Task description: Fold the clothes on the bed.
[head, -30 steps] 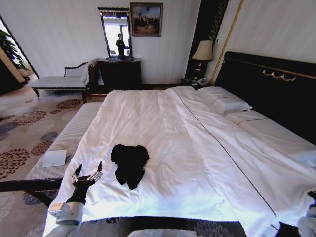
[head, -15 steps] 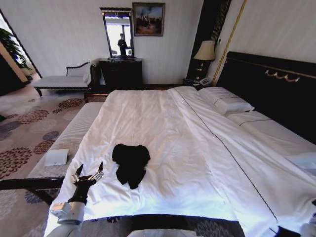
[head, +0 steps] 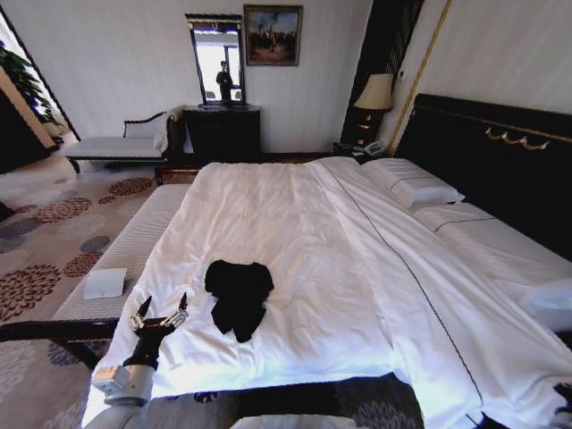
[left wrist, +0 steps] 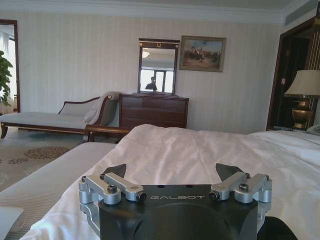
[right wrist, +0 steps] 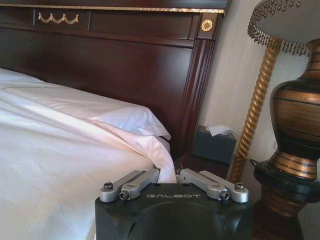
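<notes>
- The bed [head: 295, 232] spreads across the head view, white duvet wrinkled, dark headboard [head: 500, 152] on the right, two pillows [head: 413, 189] against it
- The shirt [head: 238, 298] lies crumpled on the duvet near the bed's foot edge, toward the robot's left side, with bare sheet all round it; no lettering can be made out
- A striped bench [head: 134, 250] runs along the bed's left side, touching or just beside it, with a small white box [head: 105, 283] lying flat on it
- The left gripper [head: 159, 313] hovers at the bed's near left corner, left of the shirt and apart from it, fingers spread wide and holding nothing
- The left wrist view looks low across the duvet [left wrist: 210, 155] and shows that gripper's [left wrist: 175, 177] dark tips well apart; it also gives the far wall plainly: a dresser [left wrist: 154, 111] under a mirror [left wrist: 158, 67], a painting [left wrist: 202, 53] beside it, a chaise [left wrist: 60, 119] toward the window side
- The right wrist view shows the bed's other end, partly hidden from the head camera: headboard [right wrist: 100, 60], a pillow corner [right wrist: 125, 120], a brass lamp [right wrist: 295, 130] and a tissue box [right wrist: 215, 145] on a nightstand
- The right gripper [right wrist: 167, 175] sits beside the duvet's hanging corner, links folded inward; whether the fingertips meet I cannot tell, as white cloth stands in front of them
</notes>
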`<state>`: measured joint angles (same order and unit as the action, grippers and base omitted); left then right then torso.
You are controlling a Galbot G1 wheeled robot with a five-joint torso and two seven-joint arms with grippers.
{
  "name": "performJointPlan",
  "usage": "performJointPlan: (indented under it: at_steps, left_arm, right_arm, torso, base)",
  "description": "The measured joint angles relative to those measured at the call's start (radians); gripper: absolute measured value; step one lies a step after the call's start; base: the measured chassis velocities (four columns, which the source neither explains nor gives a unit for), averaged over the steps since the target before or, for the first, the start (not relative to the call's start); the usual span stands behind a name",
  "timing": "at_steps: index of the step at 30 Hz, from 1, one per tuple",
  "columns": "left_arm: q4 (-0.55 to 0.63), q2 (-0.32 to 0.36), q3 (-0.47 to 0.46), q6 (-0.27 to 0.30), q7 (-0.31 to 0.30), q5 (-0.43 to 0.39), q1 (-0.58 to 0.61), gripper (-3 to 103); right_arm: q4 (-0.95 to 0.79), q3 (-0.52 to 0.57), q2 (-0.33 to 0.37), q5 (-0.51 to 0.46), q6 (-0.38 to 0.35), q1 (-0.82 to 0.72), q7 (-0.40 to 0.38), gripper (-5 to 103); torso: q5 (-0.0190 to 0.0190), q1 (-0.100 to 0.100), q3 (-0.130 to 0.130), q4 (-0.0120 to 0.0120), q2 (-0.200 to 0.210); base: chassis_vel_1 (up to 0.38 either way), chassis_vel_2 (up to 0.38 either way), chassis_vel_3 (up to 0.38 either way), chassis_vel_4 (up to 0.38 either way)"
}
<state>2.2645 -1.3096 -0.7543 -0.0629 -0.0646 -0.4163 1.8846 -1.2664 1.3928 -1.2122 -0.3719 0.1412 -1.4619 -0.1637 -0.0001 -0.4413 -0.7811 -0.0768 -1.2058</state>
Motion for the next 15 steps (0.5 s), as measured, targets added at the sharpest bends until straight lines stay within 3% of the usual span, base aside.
performJointPlan:
  at_steps: [3, 5, 6, 8, 11, 12, 15]
  left_arm:
    - [0.000, 0.000, -0.001, 0.000, 0.000, -0.001, 0.000, 100]
    - [0.000, -0.001, -0.002, 0.000, -0.001, -0.002, 0.000, 100]
    - [0.000, -0.002, -0.002, -0.001, -0.001, -0.003, 0.000, 100]
    - [0.000, -0.002, -0.002, -0.001, -0.001, -0.003, 0.001, 100]
    - [0.000, -0.005, -0.005, -0.003, -0.001, -0.003, 0.005, 100]
    - [0.000, -0.005, -0.005, -0.003, -0.001, -0.003, 0.005, 100]
    - [-0.001, -0.006, -0.006, -0.005, 0.000, -0.004, 0.007, 100]
  right_arm:
    - [-0.002, 0.000, -0.003, 0.000, -0.002, -0.002, -0.003, -1]
    - [-0.006, 0.001, -0.010, -0.002, -0.005, -0.006, -0.016, 10]
    - [-0.012, 0.002, -0.012, -0.004, -0.004, -0.007, -0.016, 16]
    - [-0.015, 0.002, -0.014, -0.005, -0.004, -0.008, -0.016, 16]
    - [-0.041, -0.002, -0.032, -0.027, 0.011, -0.019, -0.005, 32]
    - [-0.041, -0.002, -0.032, -0.027, 0.011, -0.019, -0.005, 32]
    - [-0.067, -0.010, -0.051, -0.044, 0.032, -0.030, 0.006, 48]
  torso:
    - [-0.0002, 0.000, 0.000, -0.0002, 0.000]
    - [-0.0007, 0.000, 0.000, -0.0045, 0.000]
    - [-0.0008, 0.000, 0.000, -0.0048, 0.000]
    - [-0.0008, 0.001, 0.000, -0.0047, 0.000]
    - [-0.0002, 0.001, 0.000, -0.0011, 0.000]
    - [-0.0002, 0.001, 0.000, -0.0011, 0.000]
    - [-0.0003, 0.000, 0.000, -0.0005, 0.000]
  base:
    - [0.000, 0.000, 0.000, 0.000]
    - [-0.005, -0.039, -0.032, -0.016]
    - [-0.061, -0.077, -0.064, -0.058]
    - [-0.061, -0.077, -0.070, -0.058]
    - [-0.003, -0.022, -0.026, -0.001]
    - [0.000, 0.000, 0.000, 0.000]
    - [0.000, 0.000, 0.000, 0.000]
